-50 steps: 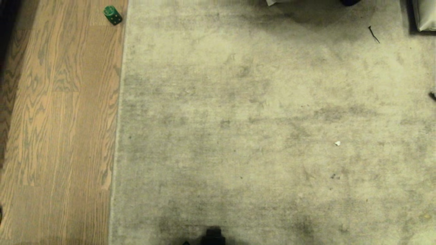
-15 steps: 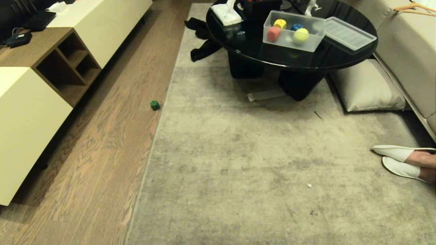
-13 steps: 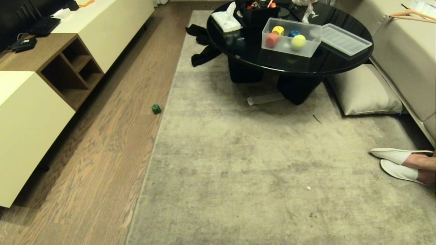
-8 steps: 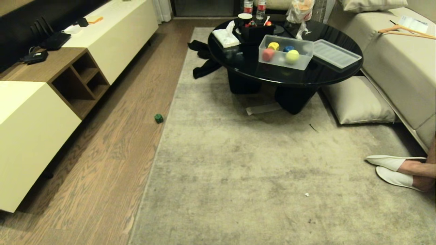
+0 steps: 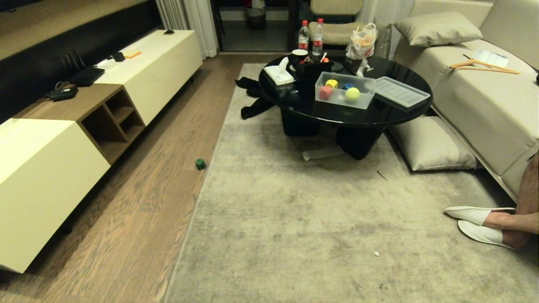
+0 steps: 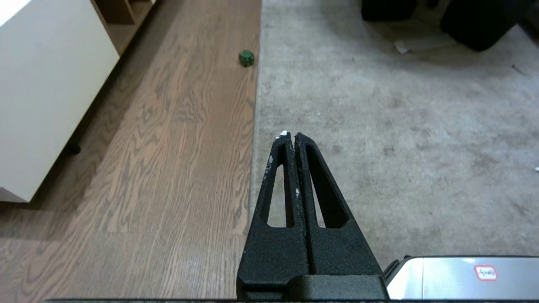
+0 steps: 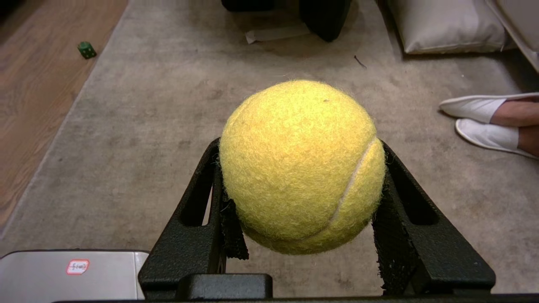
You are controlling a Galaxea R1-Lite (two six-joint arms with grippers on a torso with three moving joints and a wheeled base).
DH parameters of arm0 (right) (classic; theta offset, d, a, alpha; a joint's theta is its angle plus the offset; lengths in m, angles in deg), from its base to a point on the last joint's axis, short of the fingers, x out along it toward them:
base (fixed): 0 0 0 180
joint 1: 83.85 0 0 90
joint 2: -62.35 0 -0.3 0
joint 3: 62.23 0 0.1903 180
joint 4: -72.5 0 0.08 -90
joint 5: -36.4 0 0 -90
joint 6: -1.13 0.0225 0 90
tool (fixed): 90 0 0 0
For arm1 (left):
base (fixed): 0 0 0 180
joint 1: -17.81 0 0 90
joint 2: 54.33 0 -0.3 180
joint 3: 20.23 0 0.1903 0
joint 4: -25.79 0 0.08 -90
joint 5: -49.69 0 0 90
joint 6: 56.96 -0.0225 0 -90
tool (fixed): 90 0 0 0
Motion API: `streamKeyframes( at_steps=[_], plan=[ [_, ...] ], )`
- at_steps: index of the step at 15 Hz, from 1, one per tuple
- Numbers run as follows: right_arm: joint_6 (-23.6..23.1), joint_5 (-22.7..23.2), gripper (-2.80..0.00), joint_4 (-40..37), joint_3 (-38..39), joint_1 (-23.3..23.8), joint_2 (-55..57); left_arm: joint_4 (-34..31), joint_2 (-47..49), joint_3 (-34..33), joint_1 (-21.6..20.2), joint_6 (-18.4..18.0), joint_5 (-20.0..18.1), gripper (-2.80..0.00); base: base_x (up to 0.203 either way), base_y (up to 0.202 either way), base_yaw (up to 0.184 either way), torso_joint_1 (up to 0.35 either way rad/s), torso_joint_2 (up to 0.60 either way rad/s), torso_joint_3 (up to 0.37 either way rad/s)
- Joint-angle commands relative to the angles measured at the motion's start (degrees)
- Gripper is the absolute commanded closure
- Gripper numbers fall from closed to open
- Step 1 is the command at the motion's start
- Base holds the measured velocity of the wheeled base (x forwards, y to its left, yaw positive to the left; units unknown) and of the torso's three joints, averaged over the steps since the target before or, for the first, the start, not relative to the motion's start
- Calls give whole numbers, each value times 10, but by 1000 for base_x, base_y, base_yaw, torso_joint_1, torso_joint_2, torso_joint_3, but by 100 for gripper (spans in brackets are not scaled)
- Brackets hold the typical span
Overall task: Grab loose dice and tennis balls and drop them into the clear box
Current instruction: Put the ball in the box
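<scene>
A: Currently carrying: right gripper (image 7: 301, 176) clamps a tennis ball (image 7: 301, 166); left gripper (image 6: 290, 136) closed, empty.

B: Next, drive to the clear box (image 5: 344, 89) near the table (image 5: 358, 120) front edge. Green die (image 5: 200, 164) sits beside the rug (image 5: 294, 219) edge.

Yellow tennis ball (image 7: 301, 168), green die (image 5: 200, 164), black pincer (image 7: 301, 168).

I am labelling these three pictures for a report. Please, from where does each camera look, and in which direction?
Head view: high on the robot, looking forward and down across the rug to the clear box; no arm shows.
Left wrist view: behind the shut left gripper, facing the floor.
Right wrist view: behind the right gripper holding a tennis ball.
All three share the green die.
</scene>
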Motion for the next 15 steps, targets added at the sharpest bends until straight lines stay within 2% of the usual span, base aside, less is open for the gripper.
streamKeyframes(
  at_steps=[1,15],
  plan=[
    [0,0,0,0,1,0,1,0,0,-1,1,0,0,0,0,0,0,-2,6,203],
    [0,0,0,0,1,0,1,0,0,-1,0,-1,0,0,0,0,0,4,4,200]
  ],
)
